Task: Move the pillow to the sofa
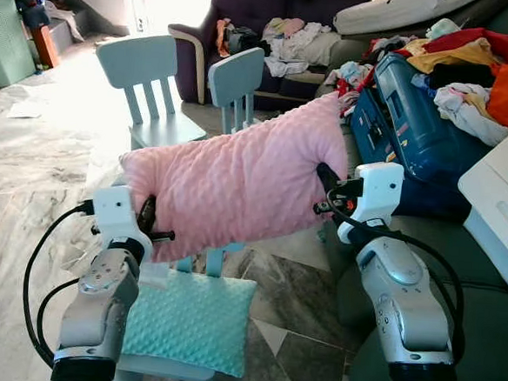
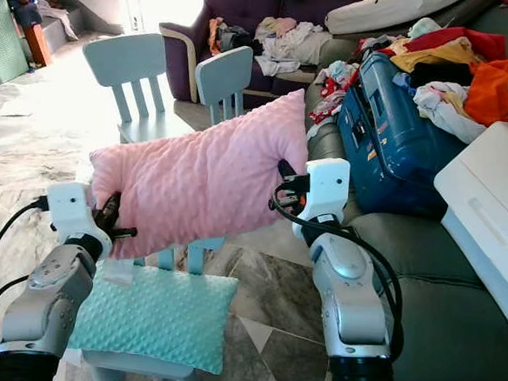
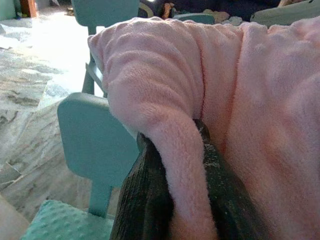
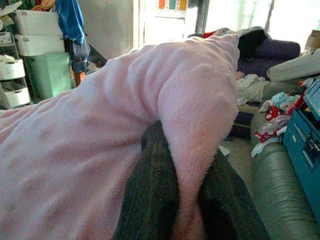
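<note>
Pink pillow (image 1: 237, 176) mid-carry, left claw (image 1: 152, 221) and right claw (image 1: 322, 191) clamped on its ends; next, swing right onto grey sofa (image 2: 418, 341).

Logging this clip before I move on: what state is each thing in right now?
Pink pillow: lifted, held at both ends.
Left gripper: shut on its left end.
Right gripper: shut on its right end.
Teal pillow: lying on a small chair.
Suitcase: closed, on the sofa, clothes piled on top.
</note>
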Robot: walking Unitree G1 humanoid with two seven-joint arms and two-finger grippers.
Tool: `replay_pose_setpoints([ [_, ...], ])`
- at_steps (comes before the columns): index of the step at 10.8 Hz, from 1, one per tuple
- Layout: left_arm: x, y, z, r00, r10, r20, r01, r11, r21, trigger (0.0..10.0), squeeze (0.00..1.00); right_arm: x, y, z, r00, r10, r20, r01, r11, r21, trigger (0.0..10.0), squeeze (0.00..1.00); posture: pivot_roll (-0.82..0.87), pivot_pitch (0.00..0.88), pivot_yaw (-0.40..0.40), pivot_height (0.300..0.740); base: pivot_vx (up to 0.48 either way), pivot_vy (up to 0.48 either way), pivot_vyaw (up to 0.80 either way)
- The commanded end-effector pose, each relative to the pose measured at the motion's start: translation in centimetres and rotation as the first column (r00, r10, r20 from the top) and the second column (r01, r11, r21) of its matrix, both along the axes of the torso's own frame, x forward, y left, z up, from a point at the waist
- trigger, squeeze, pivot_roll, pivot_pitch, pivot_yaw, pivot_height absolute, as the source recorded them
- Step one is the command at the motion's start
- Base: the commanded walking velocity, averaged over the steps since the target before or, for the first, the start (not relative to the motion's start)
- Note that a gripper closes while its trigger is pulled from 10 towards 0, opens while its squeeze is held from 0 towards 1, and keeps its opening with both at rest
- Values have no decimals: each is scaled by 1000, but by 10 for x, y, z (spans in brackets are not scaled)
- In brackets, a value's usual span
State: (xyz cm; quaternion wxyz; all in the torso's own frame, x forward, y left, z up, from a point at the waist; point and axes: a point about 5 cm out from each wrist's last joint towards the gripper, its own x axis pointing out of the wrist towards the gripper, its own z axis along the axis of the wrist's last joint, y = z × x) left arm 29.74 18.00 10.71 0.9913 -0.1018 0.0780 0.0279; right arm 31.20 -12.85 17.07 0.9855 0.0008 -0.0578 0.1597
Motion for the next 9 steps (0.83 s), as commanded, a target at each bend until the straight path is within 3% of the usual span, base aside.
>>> replay_pose_setpoints([
  [1,1,-4,9,999,-16,31,16,1000,3,10000,0,3,-1,8,1000,-8,24,8,1000,3,10000,0,-108,0,-40,740,0,0,0],
  [7,1,-11,8,999,-41,28,41,999,-19,10000,0,7,0,11,1000,-1,28,1,1000,-10,10000,0,-118,0,-37,740,0,0,0],
  [9,1,-12,8,999,-45,25,46,999,-18,10000,0,7,1,10,1000,2,24,-2,1000,-7,10000,0,-117,0,-37,740,-262,0,0],
])
